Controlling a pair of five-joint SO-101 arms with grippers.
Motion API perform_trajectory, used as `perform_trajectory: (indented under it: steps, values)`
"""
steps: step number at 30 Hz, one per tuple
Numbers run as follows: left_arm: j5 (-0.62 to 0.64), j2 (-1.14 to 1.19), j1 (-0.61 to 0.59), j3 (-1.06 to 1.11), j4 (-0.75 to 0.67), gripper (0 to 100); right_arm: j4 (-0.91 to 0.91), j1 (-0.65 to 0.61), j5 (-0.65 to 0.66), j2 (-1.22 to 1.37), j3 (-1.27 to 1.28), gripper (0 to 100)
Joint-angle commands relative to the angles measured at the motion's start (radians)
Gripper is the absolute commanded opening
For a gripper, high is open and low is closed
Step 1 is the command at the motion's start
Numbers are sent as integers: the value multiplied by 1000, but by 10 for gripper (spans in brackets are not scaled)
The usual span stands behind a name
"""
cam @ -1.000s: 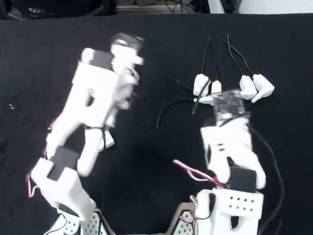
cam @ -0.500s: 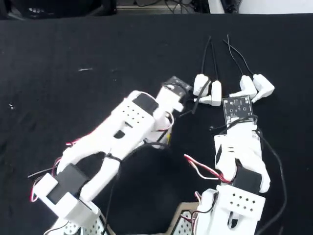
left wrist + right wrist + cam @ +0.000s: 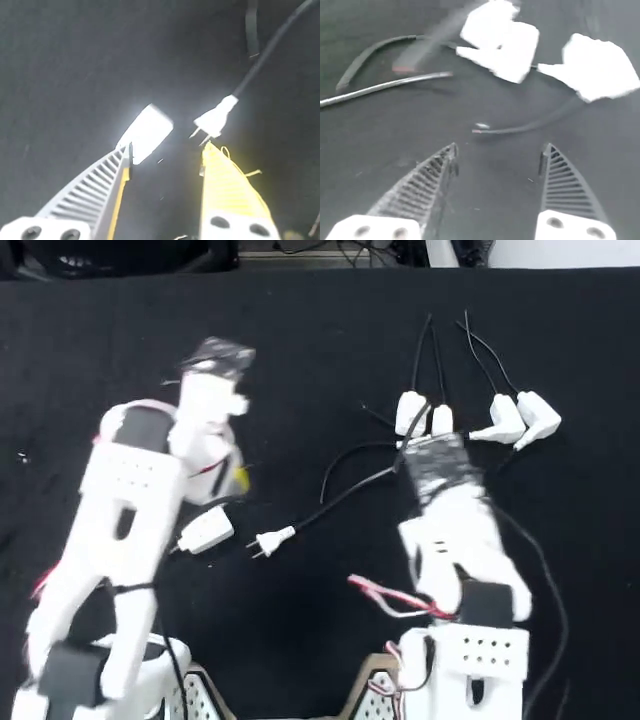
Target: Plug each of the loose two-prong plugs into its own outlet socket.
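Watching remotely, I see my left gripper (image 3: 167, 146) spread wide, my right gripper (image 3: 500, 146) likewise spread near the white connectors (image 3: 508, 420) at upper right, and the loose outlet socket (image 3: 205, 529) beside the two-prong plug (image 3: 274, 538) left of centre.

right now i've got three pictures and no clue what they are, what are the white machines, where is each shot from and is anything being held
These are two small white robot arms at a black-covered table: the left arm and the right arm. The high view looks down on both from above. The other two pictures come from a camera on each arm's wrist, looking out past its claw. The left claw is open and holds nothing; just ahead lie a loose two-prong plug on a black cord and a white socket block. The right claw is also open and empty, facing more white plug pieces with black cords.
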Motion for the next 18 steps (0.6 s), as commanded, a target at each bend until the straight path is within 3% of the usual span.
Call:
perform_trajectory:
  steps: [1,7,13,16,18]
  values:
    - [-21,-149,-162,277,-158,231,44,-184,3,-18,-62,243]
    - [-21,-229,-346,604,-373,231,135,-362,2,107,-208,243]
    - [-14,-238,-421,676,-417,231,149,-493,14,435,-381,243]
    - [-14,-229,-423,679,-419,231,109,-563,126,568,-415,243]
    - [-14,-227,-424,680,-419,231,68,-595,282,644,-412,243]
